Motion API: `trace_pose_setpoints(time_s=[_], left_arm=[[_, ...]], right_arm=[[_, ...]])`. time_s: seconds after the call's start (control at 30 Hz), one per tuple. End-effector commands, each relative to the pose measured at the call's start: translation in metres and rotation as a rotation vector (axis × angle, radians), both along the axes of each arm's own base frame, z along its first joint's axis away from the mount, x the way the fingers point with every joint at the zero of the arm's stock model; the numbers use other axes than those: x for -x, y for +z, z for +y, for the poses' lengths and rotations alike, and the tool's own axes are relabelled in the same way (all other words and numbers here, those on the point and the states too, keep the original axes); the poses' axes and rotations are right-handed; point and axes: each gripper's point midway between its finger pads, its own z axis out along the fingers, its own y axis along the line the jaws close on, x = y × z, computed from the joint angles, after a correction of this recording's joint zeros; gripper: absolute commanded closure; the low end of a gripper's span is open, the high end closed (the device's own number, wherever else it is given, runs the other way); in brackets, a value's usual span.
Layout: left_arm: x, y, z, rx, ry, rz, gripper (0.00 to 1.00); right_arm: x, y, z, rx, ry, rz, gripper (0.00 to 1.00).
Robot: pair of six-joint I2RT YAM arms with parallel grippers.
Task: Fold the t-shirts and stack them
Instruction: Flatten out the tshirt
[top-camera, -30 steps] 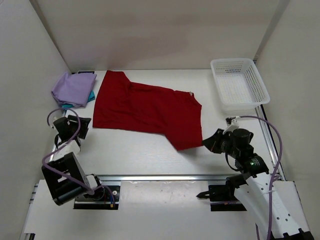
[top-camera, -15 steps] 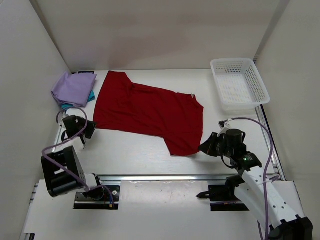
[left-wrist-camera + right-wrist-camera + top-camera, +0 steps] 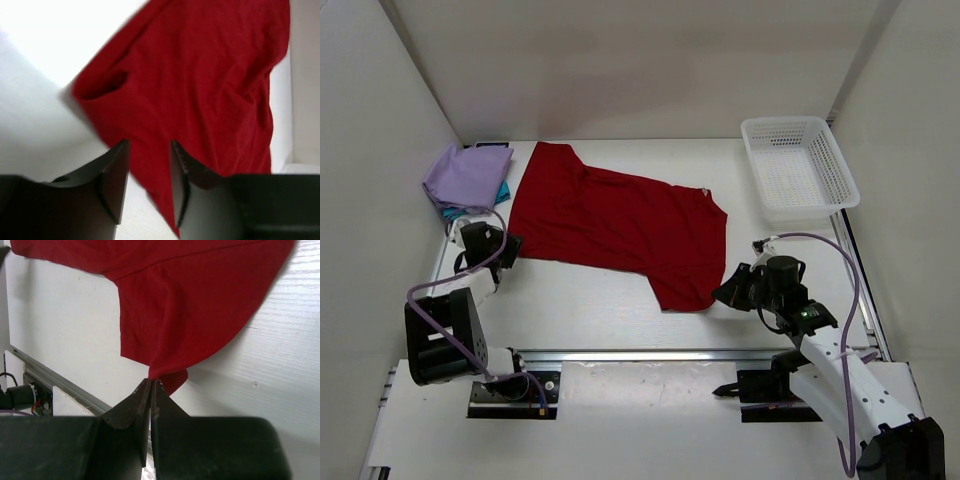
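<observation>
The deep red t-shirt (image 3: 620, 225) lies spread flat across the middle of the table. Its near right corner is pinched in my right gripper (image 3: 723, 293), which the right wrist view shows shut on a bunched tip of red cloth (image 3: 165, 372). My left gripper (image 3: 506, 248) is at the red shirt's near left edge. In the left wrist view its jaws (image 3: 150, 170) stand apart, with the shirt's red edge (image 3: 200, 90) running between them. The lavender t-shirt (image 3: 468, 177) lies folded at the far left on top of the teal one (image 3: 504, 191), of which only an edge shows.
A white mesh basket (image 3: 798, 170) stands at the far right corner. White walls close in the table on the left, back and right. A metal rail (image 3: 640, 355) runs along the near edge between the arm bases.
My left gripper has moved right and further in, up to the red shirt's left edge, and its jaws have narrowed. My right gripper has drawn the shirt's corner slightly left and nearer.
</observation>
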Motion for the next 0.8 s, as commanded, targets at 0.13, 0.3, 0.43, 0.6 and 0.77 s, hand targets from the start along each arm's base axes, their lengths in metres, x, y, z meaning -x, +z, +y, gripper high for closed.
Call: trace_pose_setpoints(time_s=[0.13,0.3,0.43,0.6,0.77], left_arm=[[-0.039,0.007,0.028,-0.177,-0.017,0.099,0.42],[-0.051,-0.001,0.031,-0.247,-0.054,0.172,0.40],[-0.053,-0.008,0.031,-0.255,-0.056,0.194,0.40],[-0.048,-0.013,0.034,-0.275,-0.047,0.223,0.51],[-0.039,-0.030,0.035,-0.250,-0.053,0.262,0.72]], right_arm=[[-0.010,0.012,0.003,-0.012,0.005,-0.059,1.00],[-0.010,0.007,0.002,-0.013,0.006,-0.048,1.00],[-0.011,0.008,0.002,-0.014,0.002,-0.061,1.00],[-0.011,0.007,0.002,-0.020,0.004,-0.058,1.00],[-0.011,0.007,0.002,-0.024,0.004,-0.067,1.00]])
